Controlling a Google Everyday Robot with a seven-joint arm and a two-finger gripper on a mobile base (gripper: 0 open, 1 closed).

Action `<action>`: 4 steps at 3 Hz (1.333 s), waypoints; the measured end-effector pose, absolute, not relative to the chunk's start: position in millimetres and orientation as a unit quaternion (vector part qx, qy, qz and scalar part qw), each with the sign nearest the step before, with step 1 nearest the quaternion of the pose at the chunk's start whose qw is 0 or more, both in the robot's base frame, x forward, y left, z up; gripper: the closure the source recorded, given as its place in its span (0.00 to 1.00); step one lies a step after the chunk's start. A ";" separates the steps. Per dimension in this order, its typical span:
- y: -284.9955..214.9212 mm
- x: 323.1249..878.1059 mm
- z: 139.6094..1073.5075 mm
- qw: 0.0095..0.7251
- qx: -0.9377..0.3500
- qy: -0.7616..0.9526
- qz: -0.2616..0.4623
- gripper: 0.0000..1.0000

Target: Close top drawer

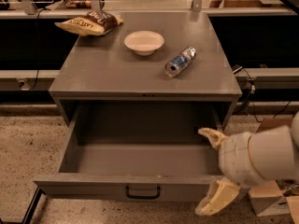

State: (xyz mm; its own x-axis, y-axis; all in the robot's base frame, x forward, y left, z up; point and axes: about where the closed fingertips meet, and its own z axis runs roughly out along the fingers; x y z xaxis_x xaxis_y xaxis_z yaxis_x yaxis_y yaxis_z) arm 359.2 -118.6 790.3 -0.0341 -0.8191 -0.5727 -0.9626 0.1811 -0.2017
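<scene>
The top drawer (93, 188) is a wide, deep grey metal drawer, pulled far out of the grey cabinet, and its inside shows nothing in it. Its small dark pull handle (142, 192) sits at the centre of the front panel. My gripper (202, 171) is at the lower right, in front of the drawer's right front corner. Its two cream fingers are spread wide, one fingertip (205, 133) above the drawer's right side, the other low by the front panel. It holds nothing. No other drawers show.
On the cabinet top (107, 73) lie a chip bag (88, 23) at the back left, a white bowl (144, 42) in the middle and a can (180, 61) on its side to the right. Cardboard boxes (268, 202) stand on the floor at the right.
</scene>
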 end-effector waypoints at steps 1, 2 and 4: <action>-110.7 337.3 736.3 0.334 -0.598 0.708 0.171 0.00; -110.5 337.3 736.5 0.334 -0.598 0.709 0.171 0.00; -116.5 334.2 713.2 0.350 -0.613 0.690 0.161 0.40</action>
